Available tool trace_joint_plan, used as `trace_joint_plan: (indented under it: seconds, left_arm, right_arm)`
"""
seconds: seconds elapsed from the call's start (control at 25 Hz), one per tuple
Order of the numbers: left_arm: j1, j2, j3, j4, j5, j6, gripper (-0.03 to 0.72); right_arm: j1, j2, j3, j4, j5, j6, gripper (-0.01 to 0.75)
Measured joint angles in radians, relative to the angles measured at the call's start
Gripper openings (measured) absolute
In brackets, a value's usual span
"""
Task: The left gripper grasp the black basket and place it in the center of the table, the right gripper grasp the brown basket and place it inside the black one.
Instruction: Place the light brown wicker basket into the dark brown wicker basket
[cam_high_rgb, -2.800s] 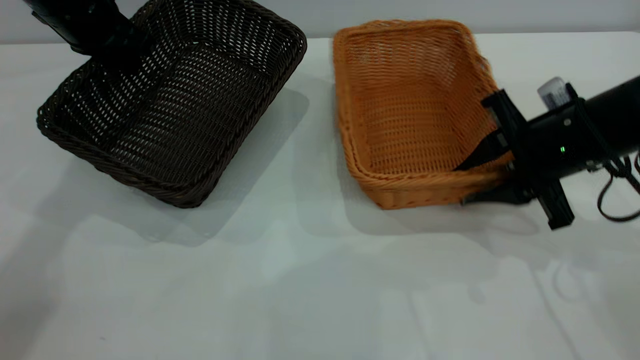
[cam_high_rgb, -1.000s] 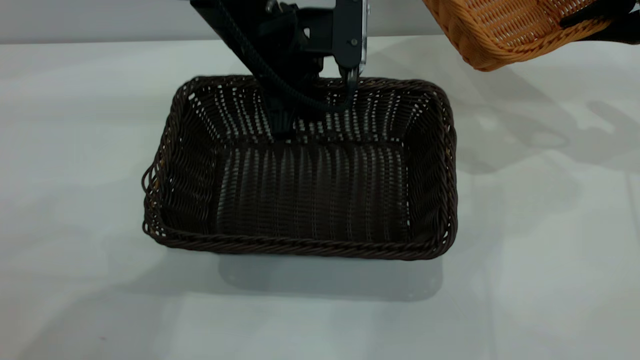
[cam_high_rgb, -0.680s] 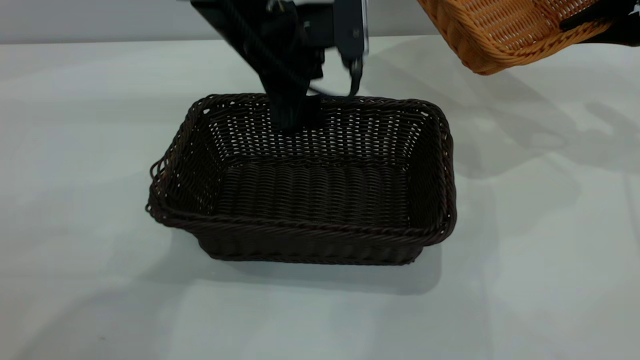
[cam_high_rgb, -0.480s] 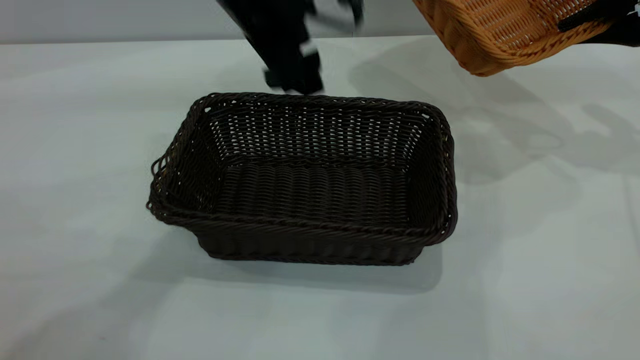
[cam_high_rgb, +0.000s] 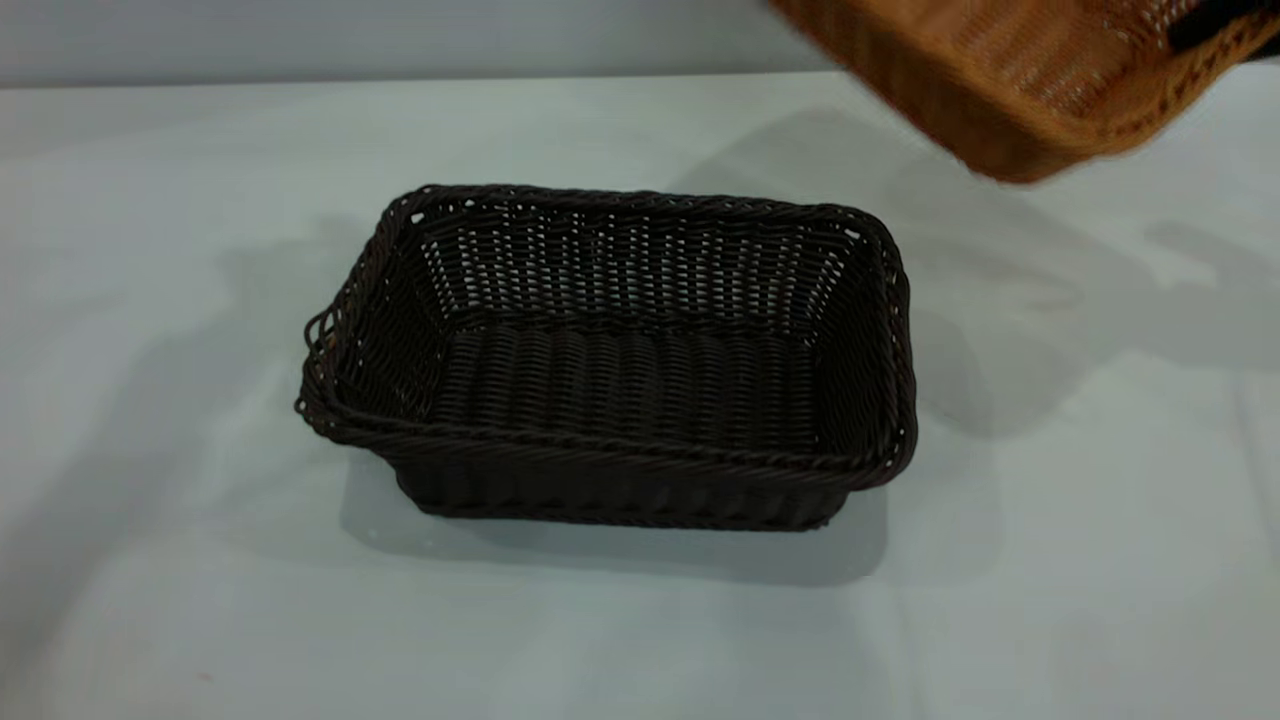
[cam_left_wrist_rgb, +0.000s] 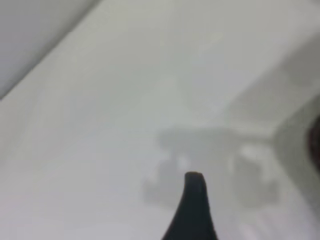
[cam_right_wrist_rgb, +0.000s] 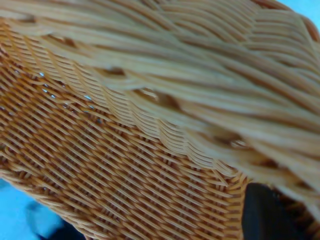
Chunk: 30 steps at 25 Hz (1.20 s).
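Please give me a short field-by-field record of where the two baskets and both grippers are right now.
black basket: upright on the table, about mid-table, nothing inside, no gripper on it
brown basket: in the air, up and right of the black basket, tilted
right gripper: only a dark bit shows at the brown basket's rim; looks clamped on it
left gripper: outside the exterior view; one finger tip shows over bare table
stage: black basket placed; nesting not done
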Motion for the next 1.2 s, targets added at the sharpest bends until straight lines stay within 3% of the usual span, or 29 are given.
trace_joint_plan:
  seconds: [0.28, 0.56, 0.92, 1.2]
  left_arm:
    - [0.115, -0.005, 0.001, 0.000, -0.010, -0.015, 0.579]
    - [0.122, -0.005, 0.001, 0.000, -0.025, -0.017, 0.579]
    - [0.122, -0.005, 0.001, 0.000, -0.026, -0.017, 0.579]
    - [0.122, -0.005, 0.001, 0.000, -0.026, -0.017, 0.579]
  right_arm:
    - [0.222, -0.014, 0.000, -0.084, 0.015, 0.071, 0.082]
    - [0.380, -0.014, 0.000, -0.204, 0.011, 0.128, 0.082]
    - [0.470, -0.004, 0.000, -0.262, -0.033, 0.170, 0.082]
    - [0.488, 0.035, 0.000, -0.258, -0.058, 0.180, 0.082]
